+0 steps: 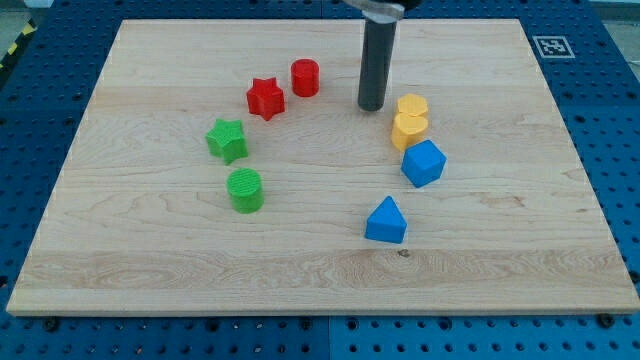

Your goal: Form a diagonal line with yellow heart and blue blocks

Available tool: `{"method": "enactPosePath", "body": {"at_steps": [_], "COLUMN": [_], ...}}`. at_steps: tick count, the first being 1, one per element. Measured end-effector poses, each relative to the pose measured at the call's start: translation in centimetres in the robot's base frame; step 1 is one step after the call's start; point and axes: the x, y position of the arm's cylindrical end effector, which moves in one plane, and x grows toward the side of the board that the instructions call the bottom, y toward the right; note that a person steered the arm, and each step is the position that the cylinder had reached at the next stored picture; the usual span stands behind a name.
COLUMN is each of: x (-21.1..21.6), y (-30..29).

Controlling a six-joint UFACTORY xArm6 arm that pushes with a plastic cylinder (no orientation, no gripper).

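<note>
A yellow heart (408, 131) lies right of the board's middle, touching a second yellow block (411, 105) just above it. A blue cube-like block (423, 163) sits right below the heart, touching or nearly touching it. A blue triangular block (386, 221) lies lower and to the left, apart from the others. My tip (371, 105) stands on the board just left of the upper yellow block, a small gap away.
A red cylinder (305, 77) and a red star (265, 98) lie left of the rod. A green star (227, 140) and a green cylinder (245, 190) lie further left. The wooden board (150, 270) ends in blue perforated table all around.
</note>
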Motion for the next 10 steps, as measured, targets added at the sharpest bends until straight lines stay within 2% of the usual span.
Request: {"method": "enactPosePath", "body": {"at_steps": [1, 2, 4, 6, 10], "x": [4.7, 6.3, 4.6, 4.7, 2.7], "y": [-0.3, 0.0, 0.5, 4.2, 5.5]}}
